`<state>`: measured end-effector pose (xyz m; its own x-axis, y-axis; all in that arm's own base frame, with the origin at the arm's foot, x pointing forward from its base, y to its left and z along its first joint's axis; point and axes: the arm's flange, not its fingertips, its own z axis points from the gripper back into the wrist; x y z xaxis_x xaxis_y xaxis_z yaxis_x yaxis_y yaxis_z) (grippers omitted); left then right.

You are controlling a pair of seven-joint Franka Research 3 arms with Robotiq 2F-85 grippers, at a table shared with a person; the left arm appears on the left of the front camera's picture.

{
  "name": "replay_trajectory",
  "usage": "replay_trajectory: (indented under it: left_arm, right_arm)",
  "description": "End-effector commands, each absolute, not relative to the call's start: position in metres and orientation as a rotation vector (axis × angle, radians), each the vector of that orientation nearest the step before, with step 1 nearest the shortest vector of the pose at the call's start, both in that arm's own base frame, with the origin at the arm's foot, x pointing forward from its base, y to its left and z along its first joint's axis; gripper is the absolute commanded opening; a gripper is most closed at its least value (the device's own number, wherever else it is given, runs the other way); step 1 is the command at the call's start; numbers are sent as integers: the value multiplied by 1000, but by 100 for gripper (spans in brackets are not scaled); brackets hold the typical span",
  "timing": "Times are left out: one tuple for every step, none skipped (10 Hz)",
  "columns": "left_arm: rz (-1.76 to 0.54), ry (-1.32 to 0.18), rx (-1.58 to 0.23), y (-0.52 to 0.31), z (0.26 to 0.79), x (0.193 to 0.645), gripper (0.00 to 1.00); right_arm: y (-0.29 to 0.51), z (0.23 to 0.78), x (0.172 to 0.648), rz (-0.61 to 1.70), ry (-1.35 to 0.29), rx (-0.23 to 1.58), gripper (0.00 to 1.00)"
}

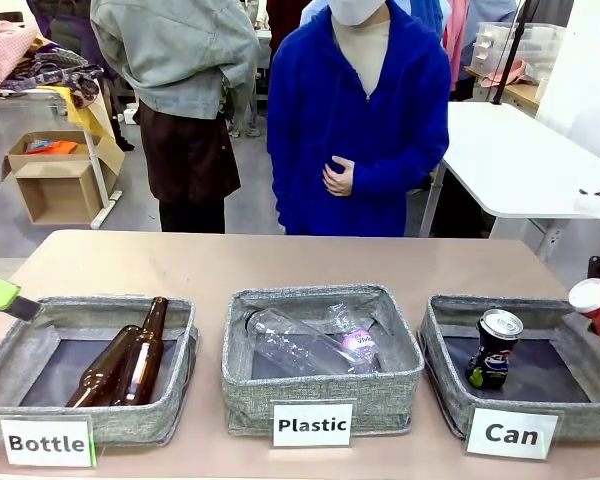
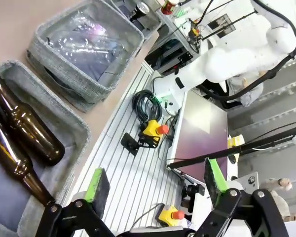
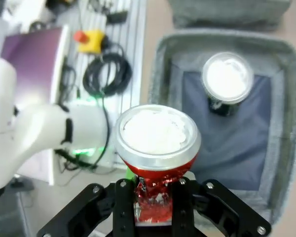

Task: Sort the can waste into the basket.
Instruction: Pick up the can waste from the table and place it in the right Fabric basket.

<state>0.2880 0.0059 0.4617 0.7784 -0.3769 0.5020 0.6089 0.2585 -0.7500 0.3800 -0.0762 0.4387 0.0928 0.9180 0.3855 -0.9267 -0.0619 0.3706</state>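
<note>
Three low rectangular baskets of coarse grey woven fabric with dark floors sat in a row on the tan bench [image 1: 280,262], each fronted by a white card. The "Can" basket [image 1: 442,340] lay toward 4 o'clock in the front view; inside it stood a dented black can [image 1: 494,350] with a round silver top and a green-yellow mark. The "Plastic" basket [image 1: 242,372] at 6 o'clock held crumpled clear plastic bottles [image 1: 310,343], and the "Bottle" basket [image 1: 10,365] at 8 o'clock held two smooth brown glass bottles [image 1: 130,360] lying side by side.

The right tool [image 3: 153,207] was clenched on a crushed red and white can [image 3: 157,148], its black fingers pinching the crumpled lower body while the bright silver top faced the wrist camera. At the front view's 3 o'clock edge that can [image 1: 592,300] hung above the "Can" basket's outer rim. From the right wrist, the black can [image 3: 227,81] stood in the basket at 1 o'clock of the gripped can, well apart from it.

The left tool [image 2: 155,190] was released, its green pads spread wide with nothing between them, at the left edge of the bench beside the "Bottle" basket.
</note>
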Motion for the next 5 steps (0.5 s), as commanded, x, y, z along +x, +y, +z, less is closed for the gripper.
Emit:
replay_trajectory:
  left_arm:
    - [-699, -240, -1129, 6, 460, 285, 100]
    - [-699, -240, -1129, 6, 460, 285, 100]
    - [-699, -240, -1129, 6, 460, 285, 100]
    - [-699, -240, -1129, 6, 460, 285, 100]
    - [-699, -240, -1129, 6, 460, 285, 100]
  right_arm:
    - [-66, 429, 390, 1497, -8, 557, 0]
    - [-66, 430, 394, 1486, -45, 539, 0]
    - [-68, 432, 395, 1456, -123, 498, 0]
    - [-69, 435, 397, 1426, -191, 453, 0]
    - [-66, 433, 397, 1399, -228, 410, 48]
